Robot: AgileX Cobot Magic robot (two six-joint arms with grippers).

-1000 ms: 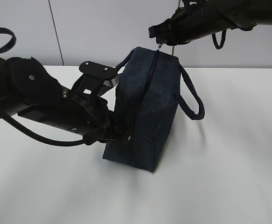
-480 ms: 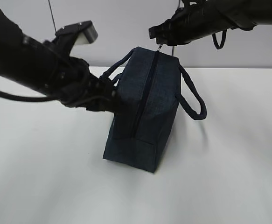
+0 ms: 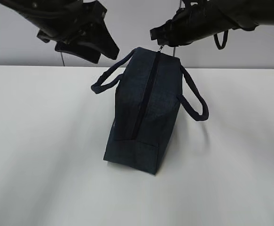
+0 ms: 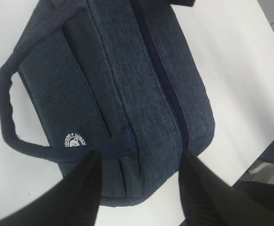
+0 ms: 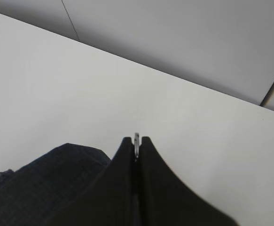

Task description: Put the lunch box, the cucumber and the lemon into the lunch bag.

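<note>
Standing upright mid-frame in the exterior view on white table (image 3: 43,179): lunch bag (image 3: 146,117), dark navy woven fabric, boxy, narrow end facing camera. Top zipper (image 3: 144,101) closed along the ridge and down the near end. Two loop handles: left handle (image 3: 109,77) sticking out toward upper left, right handle (image 3: 193,96) drooping at right of frame. Small white round logo (image 4: 75,141) on the side panel, seen lower left in the left wrist view; lettering too small to read.

Left gripper (image 3: 87,35) up in the upper left of the exterior frame, above and clear of the bag, jaws spread apart, nothing between them; fingers (image 4: 87,188) dark at the bottom edge of the left wrist view, bag in the gap below.

Right gripper (image 3: 161,36) at top centre, directly over the bag's top end, clenched on the metal ring pull (image 5: 136,143); ring visible as a thin sliver between the pressed fingertips in the right wrist view, probably pinched edge-on.
</note>
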